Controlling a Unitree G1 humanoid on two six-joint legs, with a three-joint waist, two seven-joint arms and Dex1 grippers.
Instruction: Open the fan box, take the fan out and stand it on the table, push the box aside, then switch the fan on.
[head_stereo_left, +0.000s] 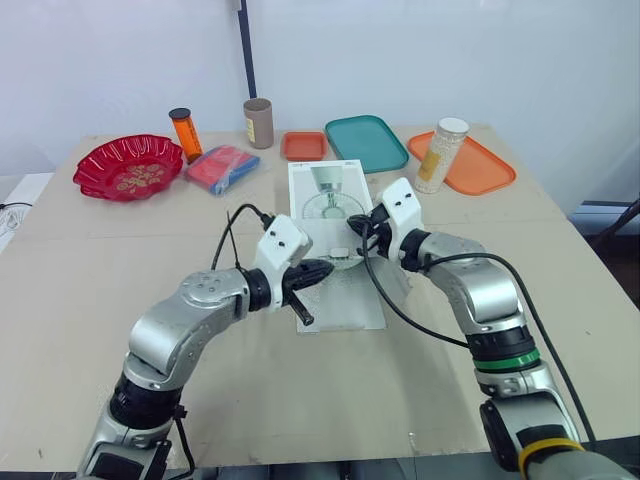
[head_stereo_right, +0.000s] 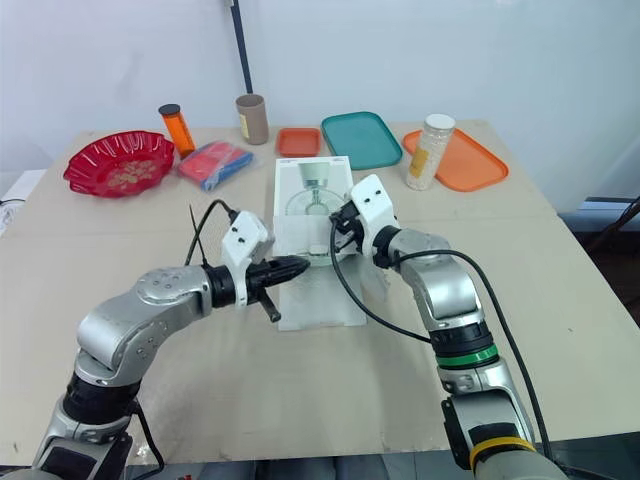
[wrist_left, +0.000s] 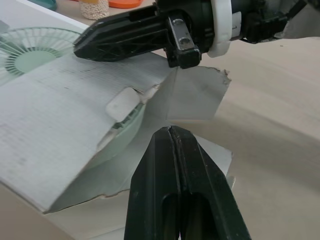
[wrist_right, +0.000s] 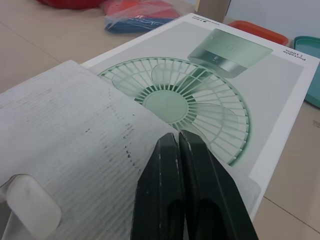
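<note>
The box lay flat in the middle of the table, its white top printed with a green fan, and its near end was open, with a torn flap raised there. Under that flap we saw the pale green rim of the fan still inside the box. The right end effector lay across the top of the raised flap with its fingers pressed together, touching the cardboard; we could not tell whether it pinched anything. The left end effector was just beside the open end, its fingers also pressed together and holding nothing, with its tip near the flap's edge. Along the far side of the table we noted a small orange tray and a teal tray just behind the box, a larger orange tray to the right with a jar at its left end, and to the left a tube, a blue and red packet, an orange bottle and a red bowl.
</note>
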